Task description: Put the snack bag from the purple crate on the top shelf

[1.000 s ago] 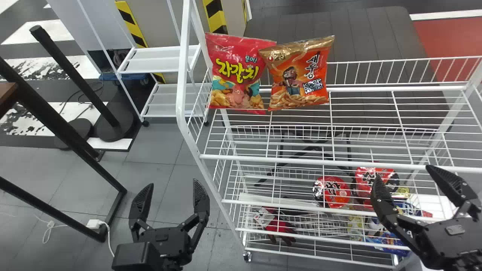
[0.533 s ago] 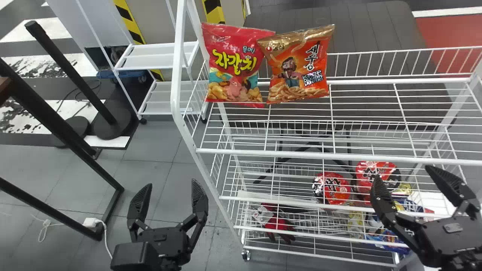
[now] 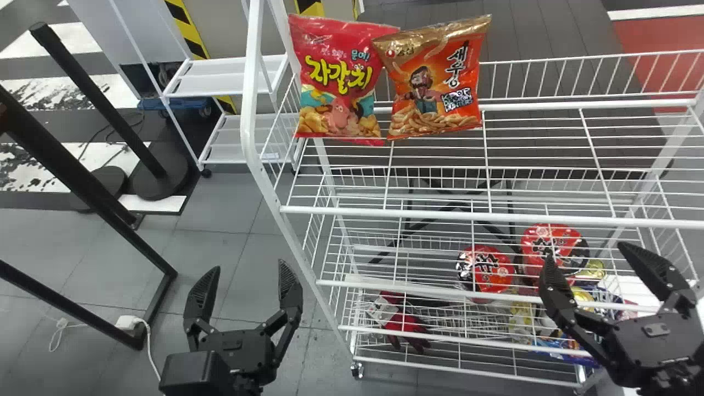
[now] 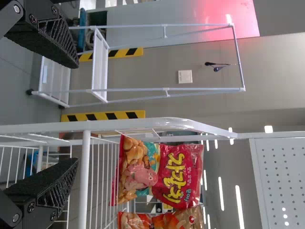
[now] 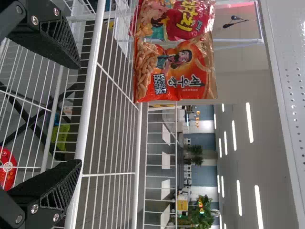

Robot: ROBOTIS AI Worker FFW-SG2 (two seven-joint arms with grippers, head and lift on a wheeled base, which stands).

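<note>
1. Snack bag (image 3: 338, 80), pink, stands on the top shelf (image 3: 467, 215), at the left-hand end by the back. An orange bag (image 3: 434, 77) stands beside it and overlaps its edge. Which of the two the task means, I cannot tell.
2. Surface: white open wire, with a raised wire edge at the back and a thick front rail. It belongs to a tiered rack (image 3: 248, 110).
3. Left claw (image 3: 247, 269): wide, fingers spread, over the grey tiled floor (image 3: 231, 203) beside the rack. Right claw (image 3: 584, 253): wide, fingers spread, before the rack's lower tiers.
4. Room: a smaller white rack (image 3: 225, 77), black-and-yellow striping (image 3: 184, 22) and, in the right wrist view, a green plant (image 5: 202, 210) and ceiling lights (image 5: 249, 121).
5. Hidden or cut off: the rack's right end leaves the head view. The orange bag is cut off in the left wrist view, the pink one in the right wrist view. Packets low in the rack are partly covered by wires and the right claw; their kind is hard to make out.
6. Other items: two red-topped cups (image 3: 486, 268) and a red glove (image 3: 407, 324), seen through the wires. Left of the rack, a black post (image 3: 99, 99) and a white adapter (image 3: 127, 322) with its cable.
7. In the way: the front rail crosses between the claws and the bags.
</note>
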